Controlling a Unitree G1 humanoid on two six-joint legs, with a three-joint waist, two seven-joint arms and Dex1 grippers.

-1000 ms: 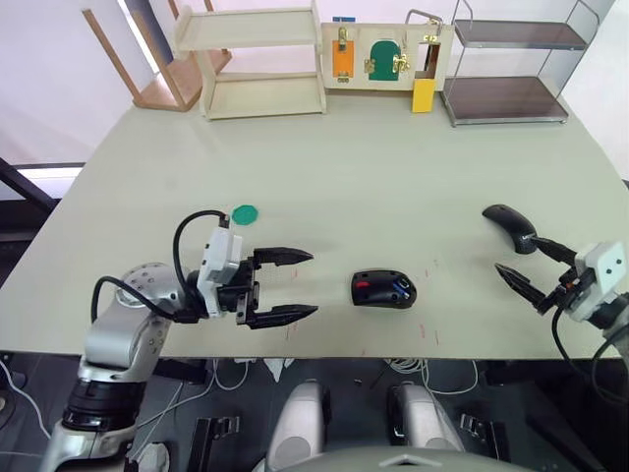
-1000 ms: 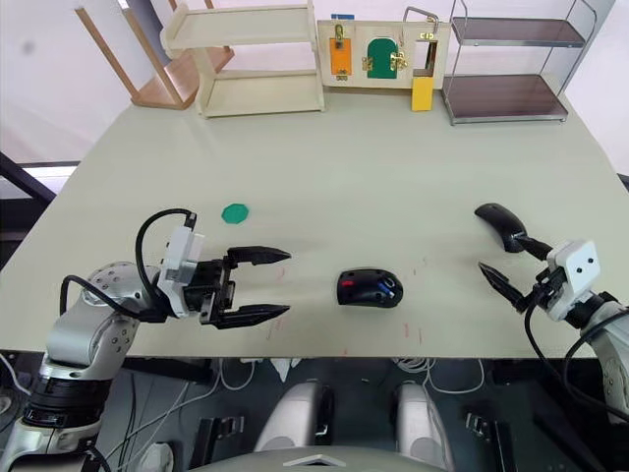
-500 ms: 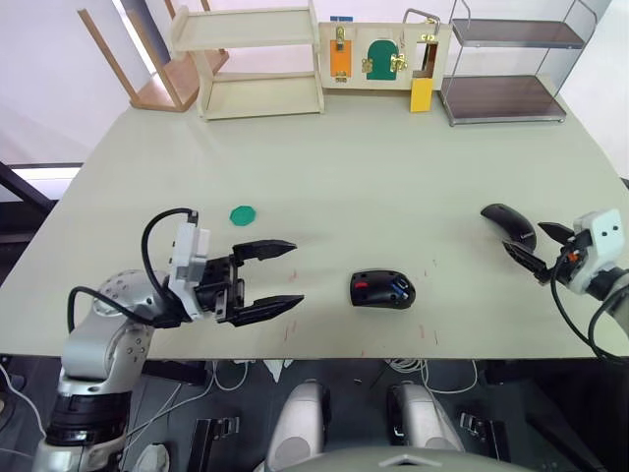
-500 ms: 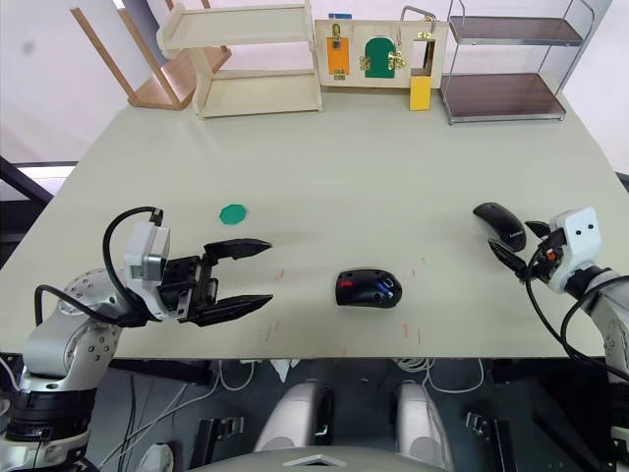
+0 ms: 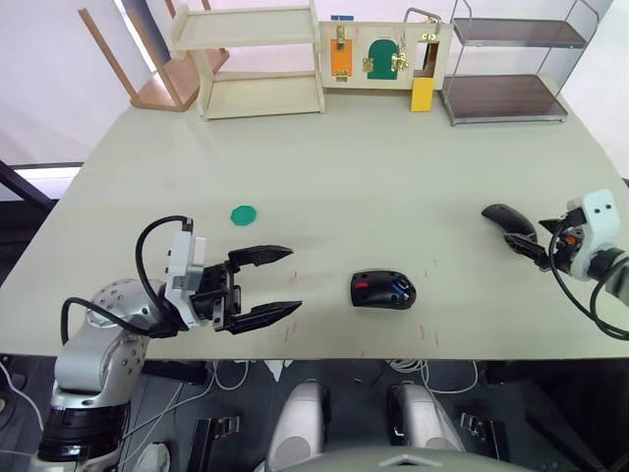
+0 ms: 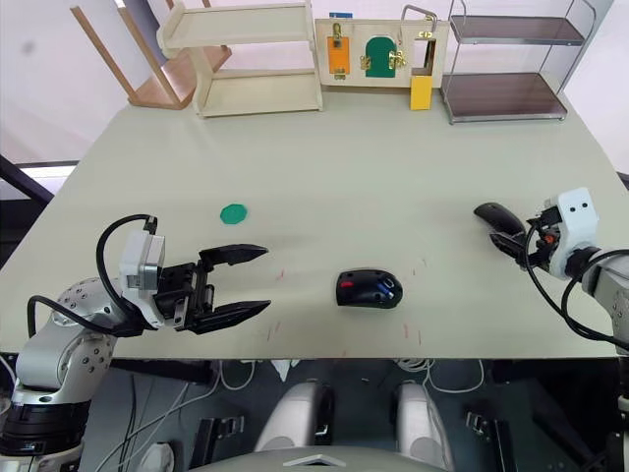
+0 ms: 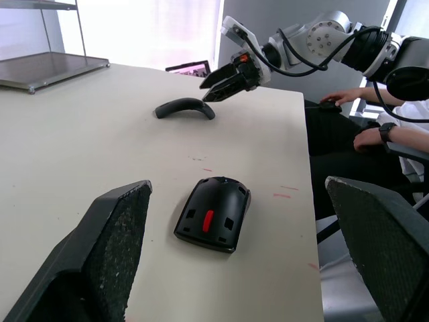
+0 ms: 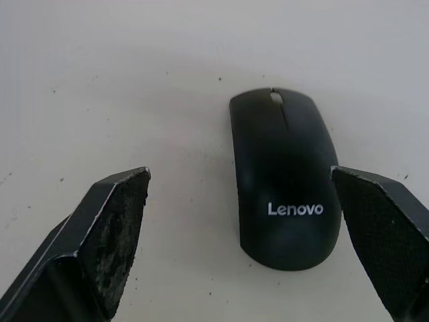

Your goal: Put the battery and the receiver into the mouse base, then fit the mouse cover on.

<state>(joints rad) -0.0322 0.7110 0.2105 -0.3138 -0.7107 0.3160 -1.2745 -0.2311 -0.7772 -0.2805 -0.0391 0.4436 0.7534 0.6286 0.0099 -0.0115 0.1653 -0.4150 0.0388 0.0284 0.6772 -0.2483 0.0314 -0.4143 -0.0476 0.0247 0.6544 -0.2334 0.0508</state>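
A: Nearest you, what sits on the surface (image 5: 393, 177)?

B: Your left claw (image 5: 277, 284) hangs well above the surface near the front edge, fingers spread wide and holding nothing. To its right, well apart, the mouse base (image 5: 383, 289) lies with its hollow up; you can see the red parts and a blue battery (image 5: 400, 288) inside. The receiver I can't make out.

A: And your right side?

B: The right claw (image 5: 532, 249) sits by the right edge, spread wide and empty, just beside the mouse cover (image 5: 508, 222). In the right wrist view the cover (image 8: 284, 176) lies flat between the two fingers (image 8: 110, 228), touching neither.

A: Anything in between?

B: Bare surface between base and cover. A green disc (image 5: 243, 213) lies beyond the left claw. At the far edge stand a wooden shelf (image 5: 257, 61), a latch board (image 5: 383, 56) and a metal rack (image 5: 511, 67). In the left wrist view a person's hands (image 7: 365, 137) rest beyond the surface's edge.
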